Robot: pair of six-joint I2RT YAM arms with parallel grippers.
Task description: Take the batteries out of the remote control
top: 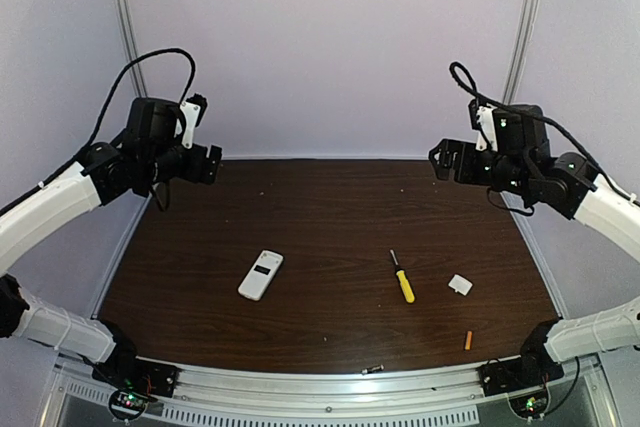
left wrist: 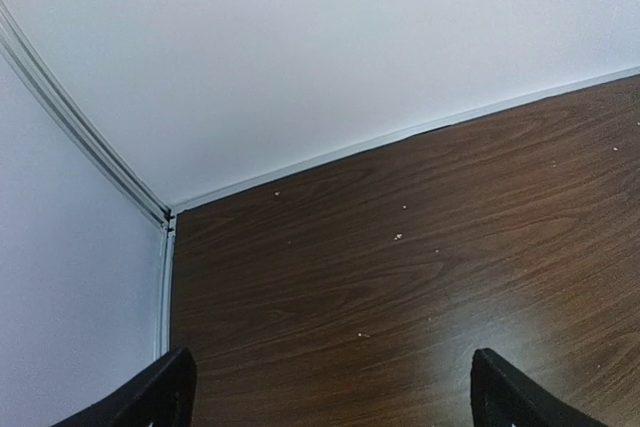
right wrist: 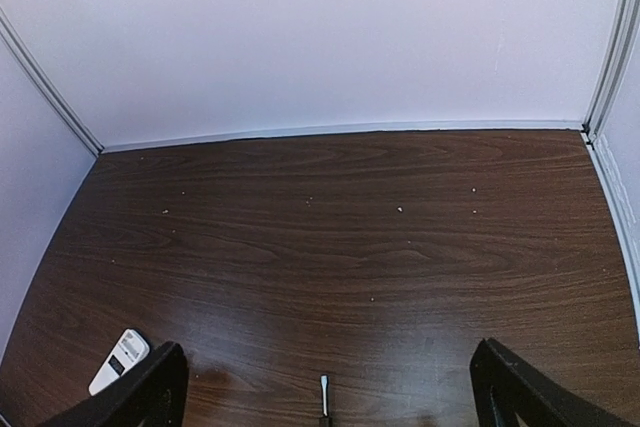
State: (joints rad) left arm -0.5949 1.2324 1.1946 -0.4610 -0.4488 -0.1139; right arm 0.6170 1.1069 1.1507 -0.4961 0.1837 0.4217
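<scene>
The remote control (top: 261, 274) lies on its face on the dark wooden table (top: 330, 207), left of centre, white back up with its dark recess showing. It also shows in the right wrist view (right wrist: 120, 359). The orange battery (top: 467, 340) lies near the front right. The dark battery (top: 373, 369) lies at the table's front edge. My left gripper (top: 212, 162) hovers high at the back left, open and empty (left wrist: 330, 397). My right gripper (top: 438, 160) hovers high at the back right, open and empty (right wrist: 330, 397). Both are far from the remote and the batteries.
A yellow-handled screwdriver (top: 402, 277) lies at the middle right; its tip shows in the right wrist view (right wrist: 324, 395). A small white square cover (top: 460, 285) lies to its right. White walls enclose the back and sides. A metal rail (top: 330, 387) runs along the front edge.
</scene>
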